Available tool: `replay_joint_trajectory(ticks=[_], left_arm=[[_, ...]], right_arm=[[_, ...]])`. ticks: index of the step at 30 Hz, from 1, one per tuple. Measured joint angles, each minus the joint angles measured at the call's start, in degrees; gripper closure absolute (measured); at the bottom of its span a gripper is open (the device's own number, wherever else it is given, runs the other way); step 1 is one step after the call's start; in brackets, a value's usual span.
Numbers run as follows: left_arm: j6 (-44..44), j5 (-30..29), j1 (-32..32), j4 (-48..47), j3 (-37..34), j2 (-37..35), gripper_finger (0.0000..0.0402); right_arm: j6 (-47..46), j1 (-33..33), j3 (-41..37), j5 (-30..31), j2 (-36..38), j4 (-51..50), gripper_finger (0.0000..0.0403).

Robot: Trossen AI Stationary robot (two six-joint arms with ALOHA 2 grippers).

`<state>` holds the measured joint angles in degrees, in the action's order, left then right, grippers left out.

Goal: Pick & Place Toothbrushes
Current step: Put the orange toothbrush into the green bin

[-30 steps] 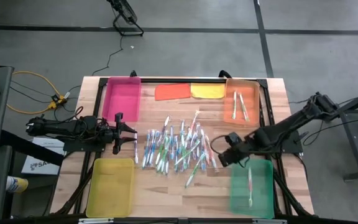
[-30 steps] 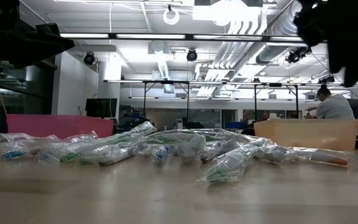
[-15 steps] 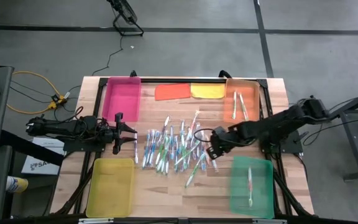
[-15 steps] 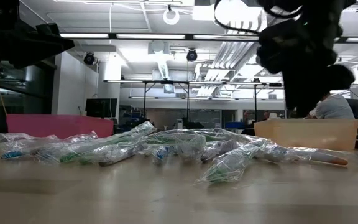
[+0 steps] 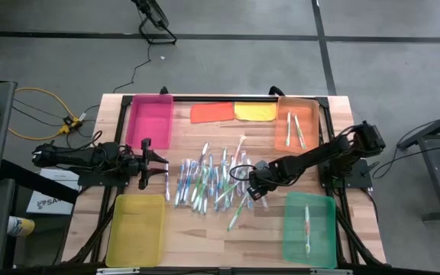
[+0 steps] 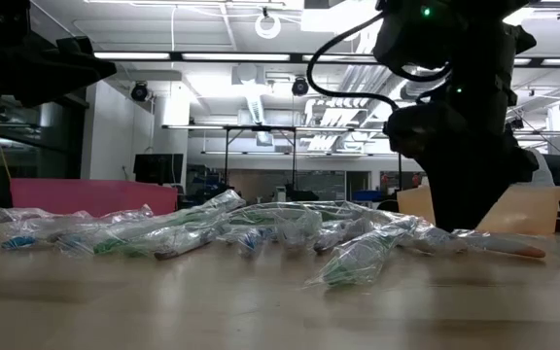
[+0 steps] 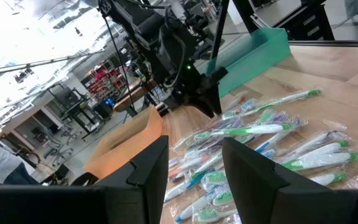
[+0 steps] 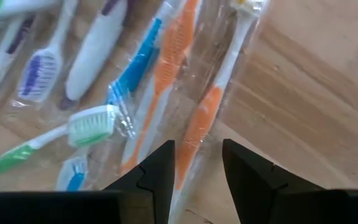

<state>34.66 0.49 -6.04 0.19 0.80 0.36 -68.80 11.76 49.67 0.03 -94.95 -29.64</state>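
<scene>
1. As the right arm has swung from beside the green tray (image 5: 308, 227) across to the near edge of the pile over the last second, we note that the right gripper (image 5: 252, 186) now sits low over the toothbrushes (image 5: 208, 181) at the middle of the table (image 5: 266, 229).
2. Its fingers (image 8: 157, 171) have narrowed during that move and stand parted, straddling an orange-handled brush (image 8: 199, 127) in its clear wrapper. We see no contact yet, so we judge the gripper empty and poised to close.
3. We read this as the approach step of a new pick. The straddled brush lies at the pile's outer edge, beside bare wood, which favours a clean grip.
4. Neighbouring wrapped brushes lie just beside it, one orange and one blue. We judge that the overlapping film could drag a second brush along.
5. The left gripper (image 5: 153, 162) has not moved. It waits at the pile's opposite side, between the pink tray (image 5: 149, 114) and the yellow tray (image 5: 135, 229), fingers (image 7: 151, 168) parted and holding nothing.
6. Sorting is at an early stage:
   - the orange tray (image 5: 295, 122) holds a few brushes;
   - the green tray holds at least one;
   - the pink and yellow trays show none;
   - most brushes remain in the central pile.
7. By colour, we judge that the orange tray is the likely destination.
</scene>
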Motion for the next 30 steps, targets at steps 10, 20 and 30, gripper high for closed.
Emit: replay_joint_trajectory(ticks=[10,20,30], left_arm=[[0.0,0.0,0.0,0.0,0.0,0.0,0.0254],[0.0,0.0,0.0,0.0,0.0,0.0,0.0254],[0.0,0.0,0.0,0.0,0.0,0.0,0.0254]], right_arm=[[-1.9,-2.2,0.0,-2.7,-0.1,-6.4,0.0365],[-4.7,-3.4,1.4,-4.5,6.6,-8.0,0.0394],[-18.3,3.4,4.6,0.1,22.5,-23.4,0.0396]])
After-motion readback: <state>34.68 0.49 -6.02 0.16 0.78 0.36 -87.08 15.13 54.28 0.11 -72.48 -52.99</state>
